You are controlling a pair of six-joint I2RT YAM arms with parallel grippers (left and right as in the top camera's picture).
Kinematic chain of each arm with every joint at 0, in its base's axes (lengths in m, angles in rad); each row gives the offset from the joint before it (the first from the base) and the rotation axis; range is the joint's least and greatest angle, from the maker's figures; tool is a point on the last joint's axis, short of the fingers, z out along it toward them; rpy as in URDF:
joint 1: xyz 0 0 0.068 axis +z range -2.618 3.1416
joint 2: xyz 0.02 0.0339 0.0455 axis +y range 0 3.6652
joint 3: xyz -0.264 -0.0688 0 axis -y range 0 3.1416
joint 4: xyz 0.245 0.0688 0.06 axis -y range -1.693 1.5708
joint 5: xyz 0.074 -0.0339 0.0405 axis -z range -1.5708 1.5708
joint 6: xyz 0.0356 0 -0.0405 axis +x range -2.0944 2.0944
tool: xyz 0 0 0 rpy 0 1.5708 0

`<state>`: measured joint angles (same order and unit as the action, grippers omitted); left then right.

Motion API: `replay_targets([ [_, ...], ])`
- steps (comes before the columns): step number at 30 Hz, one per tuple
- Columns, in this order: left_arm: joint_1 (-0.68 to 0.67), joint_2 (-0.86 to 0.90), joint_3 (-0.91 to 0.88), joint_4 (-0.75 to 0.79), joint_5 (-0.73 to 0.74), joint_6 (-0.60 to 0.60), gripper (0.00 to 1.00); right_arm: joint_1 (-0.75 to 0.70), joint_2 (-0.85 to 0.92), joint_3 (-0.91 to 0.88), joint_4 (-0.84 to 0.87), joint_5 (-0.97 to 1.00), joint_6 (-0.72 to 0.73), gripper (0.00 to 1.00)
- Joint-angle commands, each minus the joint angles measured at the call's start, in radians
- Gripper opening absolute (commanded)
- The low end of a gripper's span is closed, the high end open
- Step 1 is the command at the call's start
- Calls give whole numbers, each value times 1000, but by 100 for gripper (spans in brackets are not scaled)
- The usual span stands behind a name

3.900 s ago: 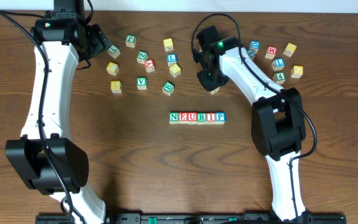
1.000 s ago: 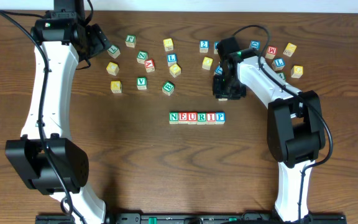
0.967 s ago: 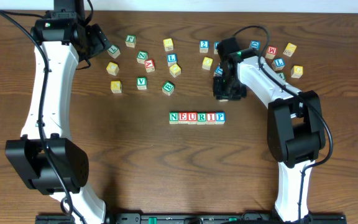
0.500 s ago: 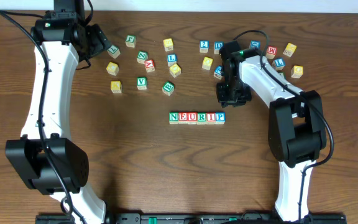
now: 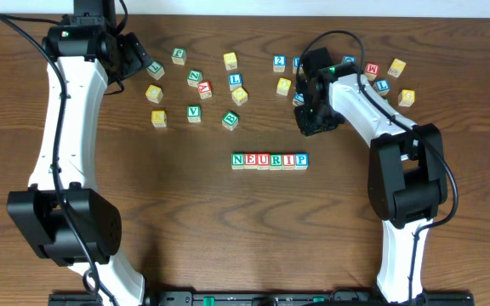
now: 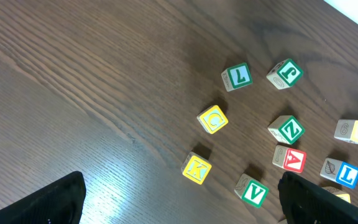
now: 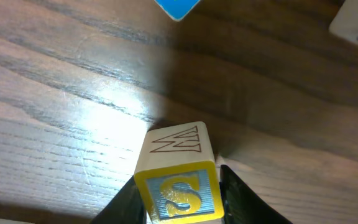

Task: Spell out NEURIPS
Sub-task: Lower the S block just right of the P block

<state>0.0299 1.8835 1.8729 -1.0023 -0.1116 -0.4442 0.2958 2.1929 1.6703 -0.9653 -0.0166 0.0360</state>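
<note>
Completing the word is judged to need one cube more: a row of six cubes (image 5: 270,160) reading NEURIP is laid out near the middle of the table (image 5: 185,229), with bare wood just to the right of the P cube (image 5: 301,160). The missing S cube (image 7: 179,194) is clamped between the jaws of the right gripper (image 5: 316,121), which is seen farther back on the table than the row's end, near it but apart. The cube is gripped by two opposite side faces, so the yellow-framed S is left facing the wrist camera and can be set down readable and in line. It appears to be carried clear of the wood, though that cannot be confirmed. The left gripper (image 5: 133,55) is parked at the far left beside the spare cubes (image 6: 272,143), jaws apart with nothing between them, presumably so that the path to the row is free. The S is expected to be lowered flush against the P.
</note>
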Motion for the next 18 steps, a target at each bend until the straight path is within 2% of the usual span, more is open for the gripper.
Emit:
replay_targets([
  [1, 2, 8, -4, -3, -13, 6, 98, -7, -11, 19, 16, 27, -72, 29],
  [8, 2, 8, -4, -3, -13, 6, 98, -7, -11, 21, 53, 26, -86, 24],
  [12, 2, 8, -4, -3, -13, 6, 97, -6, -11, 21, 50, 25, -44, 20],
  [18, 2, 8, -4, -3, -13, 6, 98, -9, -23, 24, -40, 25, 23, 18],
])
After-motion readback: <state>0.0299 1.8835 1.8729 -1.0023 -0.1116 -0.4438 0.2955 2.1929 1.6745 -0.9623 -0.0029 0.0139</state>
